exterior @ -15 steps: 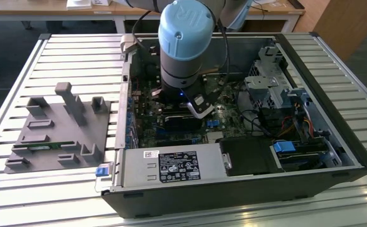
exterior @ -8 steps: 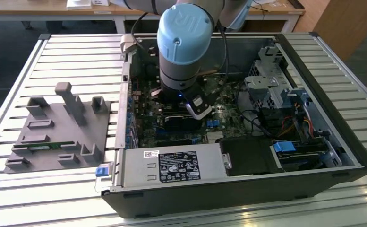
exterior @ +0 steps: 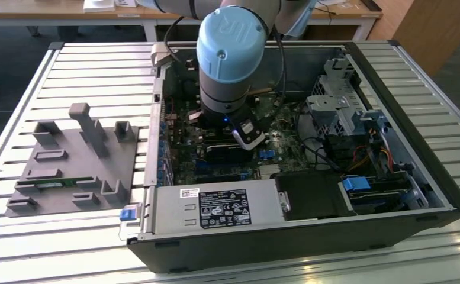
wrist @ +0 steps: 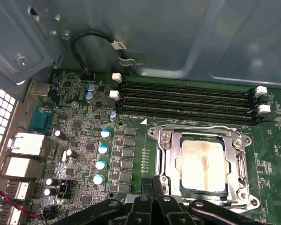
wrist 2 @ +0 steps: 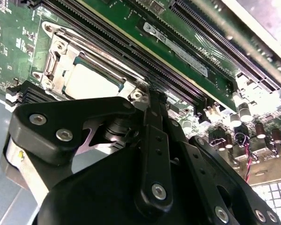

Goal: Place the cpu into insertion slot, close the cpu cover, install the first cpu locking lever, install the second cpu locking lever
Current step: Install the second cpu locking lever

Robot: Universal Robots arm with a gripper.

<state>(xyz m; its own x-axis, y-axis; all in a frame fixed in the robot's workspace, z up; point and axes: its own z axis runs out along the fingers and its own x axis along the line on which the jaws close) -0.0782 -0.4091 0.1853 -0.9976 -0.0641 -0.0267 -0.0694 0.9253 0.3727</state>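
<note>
The cpu, a dull silver square, lies in the insertion slot on the green motherboard. The silvery cpu cover lies flat over it, framing the chip through its window. My gripper is shut, its black fingertips pressed together right at the socket's edge, near one corner. The second wrist view has the same fingertips beside the socket corner, with the cpu and cover just beyond. In the exterior view the gripper reaches down into the open computer case. I cannot tell how the locking levers stand.
Long black memory slots run beside the socket, and capacitors stand on its other side. The case wall and a black cable rise close behind. A power supply and a drive cage are inside the case, and a grey fixture is outside.
</note>
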